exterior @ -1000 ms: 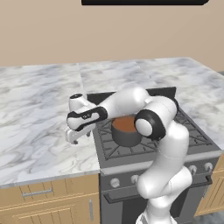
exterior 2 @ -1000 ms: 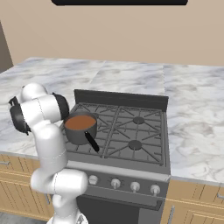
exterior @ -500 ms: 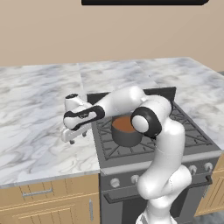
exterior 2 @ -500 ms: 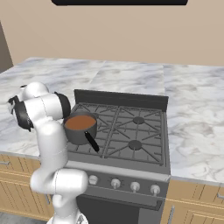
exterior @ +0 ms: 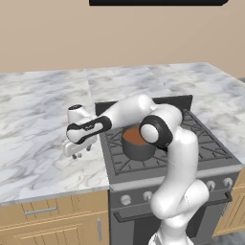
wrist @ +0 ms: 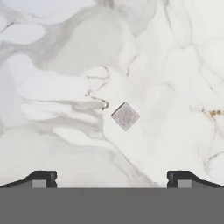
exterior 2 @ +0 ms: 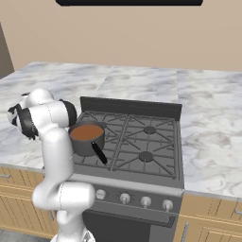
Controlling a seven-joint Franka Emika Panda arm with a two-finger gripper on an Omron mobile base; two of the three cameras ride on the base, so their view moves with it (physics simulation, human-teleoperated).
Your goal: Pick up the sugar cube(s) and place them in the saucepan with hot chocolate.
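While the gripper hangs over the marble counter left of the stove, its fingers stand wide apart with nothing between them. Seen from the hand, one pale grey sugar cube lies on the marble, turned corner-up like a diamond, in line with the gap between the fingertips and apart from both. Well to the right of the gripper, the saucepan sits on the stove's front left burner, holding reddish-brown liquid, black handle pointing toward the front
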